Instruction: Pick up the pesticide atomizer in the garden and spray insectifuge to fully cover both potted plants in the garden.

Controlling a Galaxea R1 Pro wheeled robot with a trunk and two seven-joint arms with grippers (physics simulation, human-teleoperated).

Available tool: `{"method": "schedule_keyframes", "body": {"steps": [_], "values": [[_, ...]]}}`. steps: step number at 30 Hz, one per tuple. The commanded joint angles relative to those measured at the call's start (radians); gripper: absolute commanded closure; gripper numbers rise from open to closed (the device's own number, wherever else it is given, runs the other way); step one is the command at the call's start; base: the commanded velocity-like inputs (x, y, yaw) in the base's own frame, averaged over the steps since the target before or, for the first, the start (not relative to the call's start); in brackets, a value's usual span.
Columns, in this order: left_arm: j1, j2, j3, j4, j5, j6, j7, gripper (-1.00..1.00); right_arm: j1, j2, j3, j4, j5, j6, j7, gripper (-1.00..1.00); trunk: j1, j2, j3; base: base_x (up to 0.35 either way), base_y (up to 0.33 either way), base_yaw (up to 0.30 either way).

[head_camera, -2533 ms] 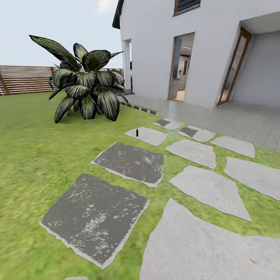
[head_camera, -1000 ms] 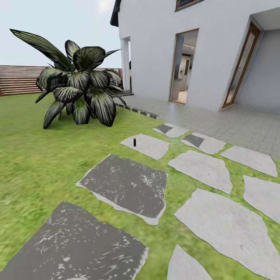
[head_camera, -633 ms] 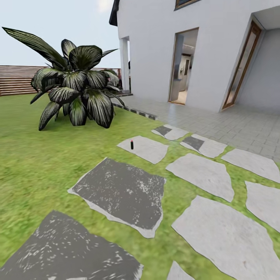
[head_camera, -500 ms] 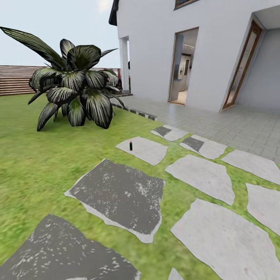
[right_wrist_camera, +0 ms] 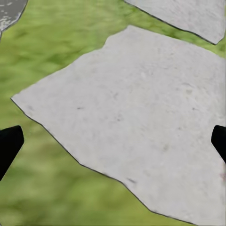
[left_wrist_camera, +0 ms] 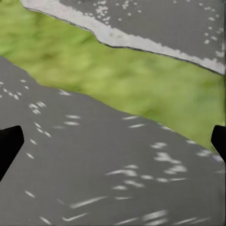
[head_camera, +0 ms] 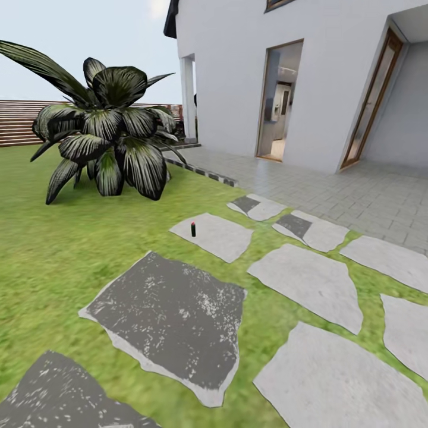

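Observation:
The pesticide atomizer point(head_camera: 193, 229), a slim black cylinder with a red tip, stands upright on a pale grey stepping stone point(head_camera: 220, 236) in the lawn, some way ahead in the head view. The two potted plants are out of view. In the left wrist view my left gripper point(left_wrist_camera: 113, 143) is open, its dark fingertips point(left_wrist_camera: 9, 143) at the picture's edges, over a dark grey stone point(left_wrist_camera: 94, 179). My right gripper point(right_wrist_camera: 113, 143) is open in the right wrist view, above a light grey stone point(right_wrist_camera: 141, 117) and grass, with nothing between its fingers.
A big dark striped-leaf bush point(head_camera: 104, 134) stands on the lawn at the left, in front of a brown slatted fence point(head_camera: 18, 122). A white house point(head_camera: 285, 77) with open doorways and a paved terrace point(head_camera: 356, 196) lies to the right. Several stepping stones point(head_camera: 172, 315) cross the grass ahead.
The whole head view has shifted: the camera has advanced, so the stones, bush and atomizer appear closer and lower. The atomizer itself still stands on the same stone.

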Motion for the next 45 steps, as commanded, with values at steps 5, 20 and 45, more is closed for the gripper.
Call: {"method": "schedule_keyframes", "body": {"steps": [5, 20, 45], "values": [[0.0, 0.0, 0.002, 0.001, 0.001, -0.003, 0.0, -1.0, -0.001, 0.0, 0.001, 0.001, 0.001, -0.003, -0.003, -1.0, 0.0, 0.0, -0.001, 0.332, -0.167, 0.0], [0.0, 0.0, 0.002, 0.001, 0.001, -0.003, 0.0, -1.0, -0.001, 0.0, 0.001, 0.001, 0.001, -0.003, -0.003, -1.0, 0.0, 0.0, -0.001, 0.332, -0.167, 0.0], [0.0, 0.0, 0.003, 0.001, 0.003, -0.003, 0.0, -1.0, -0.001, 0.0, 0.001, 0.0, -0.001, -0.003, -0.003, -1.0, 0.0, 0.0, -0.001, 0.331, -0.167, 0.0]]}}
